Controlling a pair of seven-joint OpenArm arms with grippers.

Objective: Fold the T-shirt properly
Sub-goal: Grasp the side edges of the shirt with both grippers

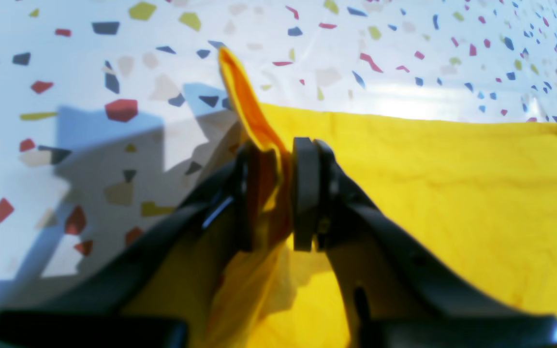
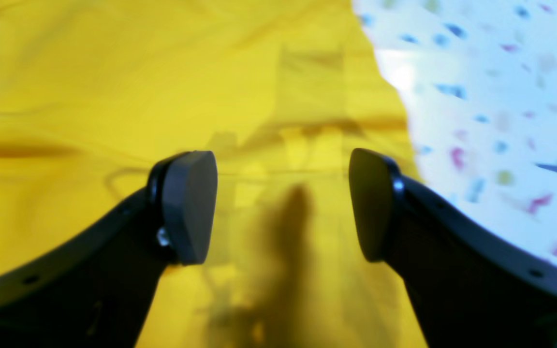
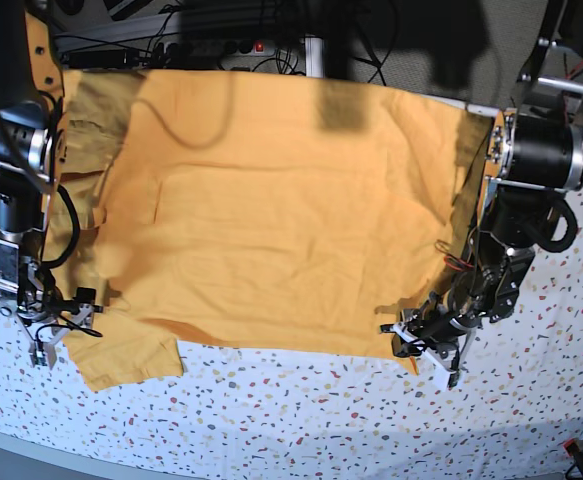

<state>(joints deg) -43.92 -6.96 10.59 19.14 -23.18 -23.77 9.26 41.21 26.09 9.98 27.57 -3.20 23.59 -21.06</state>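
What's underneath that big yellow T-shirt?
The mustard-yellow cotton T-shirt lies spread on a white table cover speckled with coloured flecks, which shows around its near edge. Whatever lies beneath the shirt's middle is covered.

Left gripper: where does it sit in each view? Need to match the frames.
Left wrist: left gripper at bottom centre, fingers pinching a raised fold of the T-shirt.
Right wrist: not in it; only the open right gripper over the shirt.
Base: lower right, at the shirt's near corner.
Shared landmark: the speckled tablecloth.
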